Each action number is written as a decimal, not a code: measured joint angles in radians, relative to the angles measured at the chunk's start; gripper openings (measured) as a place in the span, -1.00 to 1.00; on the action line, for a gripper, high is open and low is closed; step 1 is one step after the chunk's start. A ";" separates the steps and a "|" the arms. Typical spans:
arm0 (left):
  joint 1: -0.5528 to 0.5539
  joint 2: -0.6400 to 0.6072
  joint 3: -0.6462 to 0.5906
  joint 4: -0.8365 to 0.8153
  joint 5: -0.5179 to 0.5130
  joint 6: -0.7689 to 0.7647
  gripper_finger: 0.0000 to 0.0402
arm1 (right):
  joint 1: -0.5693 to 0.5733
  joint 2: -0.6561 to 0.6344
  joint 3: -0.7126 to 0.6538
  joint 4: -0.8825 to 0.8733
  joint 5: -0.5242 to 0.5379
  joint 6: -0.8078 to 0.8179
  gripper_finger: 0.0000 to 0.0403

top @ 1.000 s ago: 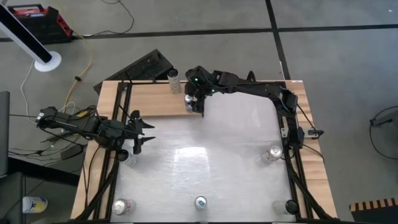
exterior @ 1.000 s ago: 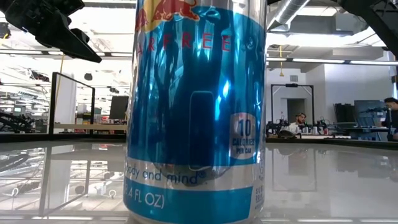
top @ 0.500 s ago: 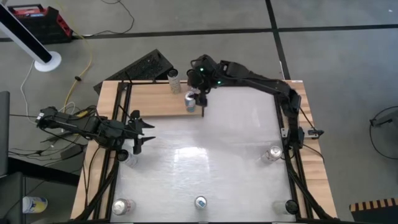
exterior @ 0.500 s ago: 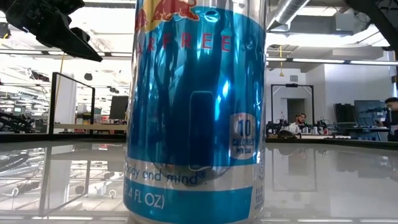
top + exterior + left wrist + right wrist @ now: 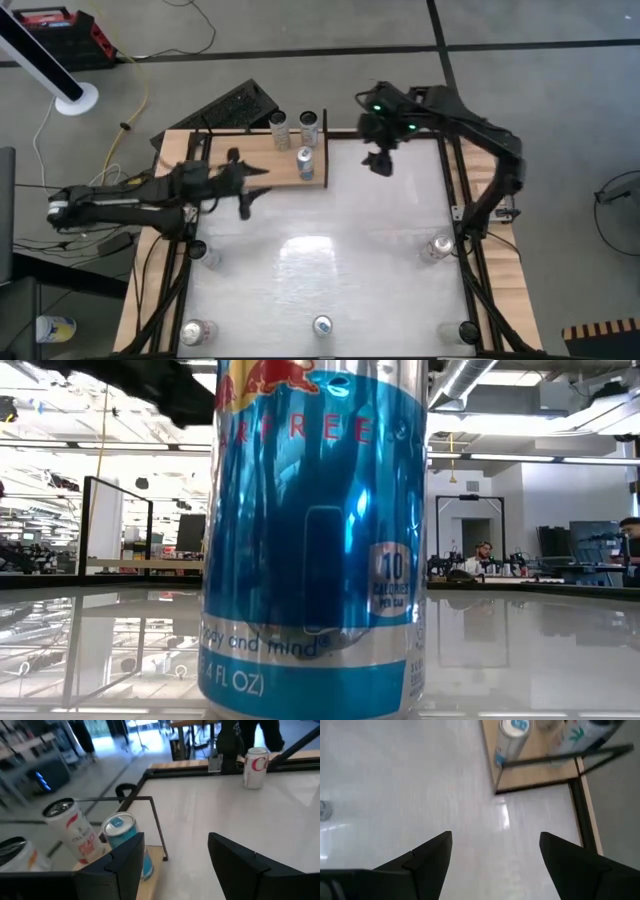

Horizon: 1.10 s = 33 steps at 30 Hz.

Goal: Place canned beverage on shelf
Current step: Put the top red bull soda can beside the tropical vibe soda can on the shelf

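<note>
Look first at the shelf, the pale wooden board lying along the far edge of the table, left of centre. In the high view three cans stand on it: a pale can and a second pale can side by side at the back edge, and a blue-topped can nearer the front, close to the shelf's right end. All three stand upright and apart from one another.

The left gripper hangs over the shelf, left of the blue-topped can and not touching it. In the left wrist view its fingers are spread with nothing between them; past them you see the blue-topped can just beside a white can with red print, and across the table another can.

The right gripper hangs over the far part of the table, to the right of the shelf and well apart from the cans. In the right wrist view its fingers are spread wide and hold nothing; the blue-topped can and the shelf corner show beyond them.

More cans stand on the bare table: one at the left edge, one at the right edge, and three along the near edge. In the low view a blue can stands directly in front of the camera and fills most of the picture.
</note>
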 joint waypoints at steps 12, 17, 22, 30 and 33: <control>0.262 0.392 0.266 -0.003 0.297 0.063 0.13 | 0.153 -0.481 -0.792 0.666 0.129 0.155 0.62; 0.295 0.508 0.337 -0.007 0.274 0.079 0.33 | 0.288 -0.618 -1.163 1.058 0.281 0.147 0.62; 0.301 0.601 0.383 -0.006 0.281 0.101 0.48 | 0.383 -0.675 -1.427 1.427 0.355 0.144 0.62; 0.306 0.689 0.400 0.011 0.279 0.076 0.52 | 0.458 -0.710 -1.572 1.666 0.526 0.012 0.62; 0.311 0.691 0.400 0.006 0.271 0.051 0.52 | 0.458 -0.732 -1.571 1.664 0.531 0.012 0.62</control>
